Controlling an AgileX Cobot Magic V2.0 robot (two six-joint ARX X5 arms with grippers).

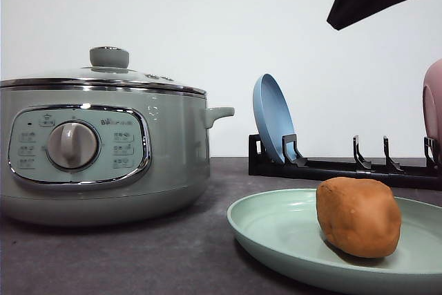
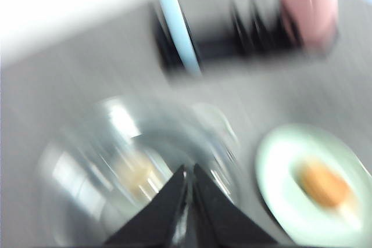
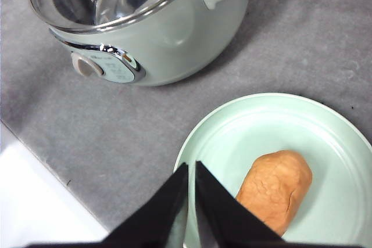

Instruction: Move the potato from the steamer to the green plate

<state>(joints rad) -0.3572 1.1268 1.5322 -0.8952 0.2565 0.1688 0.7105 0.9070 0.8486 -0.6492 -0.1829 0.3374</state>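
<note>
The potato [image 1: 358, 215] lies on the green plate [image 1: 276, 229], a little off the plate's middle, resting on its long side; nothing grips it. The plate sits on the grey worktop [image 1: 138, 253] near its front edge, just beside the steamer [image 1: 103, 150] but not touching it. The steamer stands further along that front edge, its dial facing forward, its glass lid [image 1: 103, 77] on with the knob upright in the middle, and its small side handle pointing toward the plate. Behind the plate, toward the back edge by the wall, a black rack [image 1: 345, 167] holds a blue plate [image 1: 273, 119] standing on edge at one end and a pink dish [image 1: 434, 112] at the other. My right jaws [image 3: 192, 169] hang above the plate's rim, on the side of the potato nearest the steamer; the two dark fingers are pressed almost together with only a thin slit between them and hold nothing. My left jaws [image 2: 189, 171] hover over the steamer's lid, also clenched to a narrow seam and empty. The left wrist view is heavily blurred, so the lid and what lies under it are smeared; there I can make out the rack, the blue plate, the pink dish, and the potato as an orange patch on the plate.
</note>
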